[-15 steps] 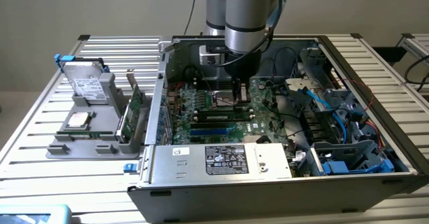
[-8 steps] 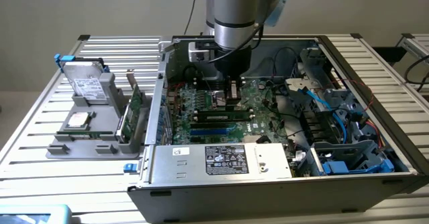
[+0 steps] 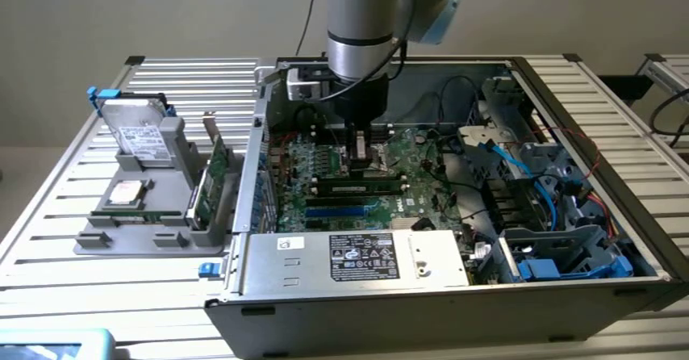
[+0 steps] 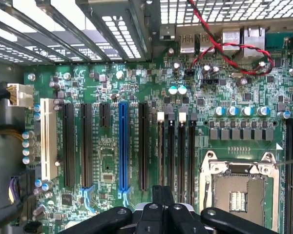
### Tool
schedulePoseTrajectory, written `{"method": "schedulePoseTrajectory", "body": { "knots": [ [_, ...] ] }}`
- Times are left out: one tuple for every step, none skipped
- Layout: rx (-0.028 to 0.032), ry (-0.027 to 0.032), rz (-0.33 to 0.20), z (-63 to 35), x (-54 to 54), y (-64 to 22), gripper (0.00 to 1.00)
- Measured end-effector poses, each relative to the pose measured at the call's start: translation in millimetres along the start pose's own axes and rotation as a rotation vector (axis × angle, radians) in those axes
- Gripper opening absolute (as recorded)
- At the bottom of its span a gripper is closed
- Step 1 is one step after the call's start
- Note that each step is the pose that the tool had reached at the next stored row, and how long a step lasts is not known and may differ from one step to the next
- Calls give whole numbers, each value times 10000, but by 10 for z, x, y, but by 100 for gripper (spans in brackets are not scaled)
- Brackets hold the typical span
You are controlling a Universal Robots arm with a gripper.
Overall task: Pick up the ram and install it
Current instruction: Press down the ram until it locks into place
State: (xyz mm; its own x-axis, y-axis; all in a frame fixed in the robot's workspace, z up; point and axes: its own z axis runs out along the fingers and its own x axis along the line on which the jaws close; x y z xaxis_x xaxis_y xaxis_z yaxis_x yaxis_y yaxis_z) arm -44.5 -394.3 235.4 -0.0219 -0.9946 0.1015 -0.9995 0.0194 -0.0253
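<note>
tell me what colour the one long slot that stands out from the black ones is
Blue. The long slot shows best in the wrist view.

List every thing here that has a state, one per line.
Grey metal computer case: side open, green motherboard exposed.
Black tool: down inside the case, over the slots.
Long black memory slots with white latches: one holds a memory stick.
Silver processor socket: bare, no cooler on it.
Green expansion card with metal bracket: standing upright in the grey holder, outside the case.
Silver hard drive: propped upright in that holder.
</note>
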Motion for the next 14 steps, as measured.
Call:
{"method": "schedulePoseTrajectory", "body": {
  "knots": [
    [1,0,0,10,-1,7,11],
    [1,1,0,24,-2,13,11],
    [3,1,0,37,-3,21,11],
    [4,1,0,47,-4,32,11],
    [4,0,0,56,-5,40,11],
    [4,-3,0,63,-5,46,11],
    [5,-8,0,69,-6,48,11],
    [5,-13,-1,76,-8,48,11],
    [4,-16,-1,82,-9,49,11],
    [3,-18,0,86,-12,51,11],
    [1,-21,1,90,-14,51,11],
    [0,-24,1,93,-16,51,11],
    [1,-28,0,98,-18,51,11],
    [1,-32,2,103,-19,52,11]
  ]
}}
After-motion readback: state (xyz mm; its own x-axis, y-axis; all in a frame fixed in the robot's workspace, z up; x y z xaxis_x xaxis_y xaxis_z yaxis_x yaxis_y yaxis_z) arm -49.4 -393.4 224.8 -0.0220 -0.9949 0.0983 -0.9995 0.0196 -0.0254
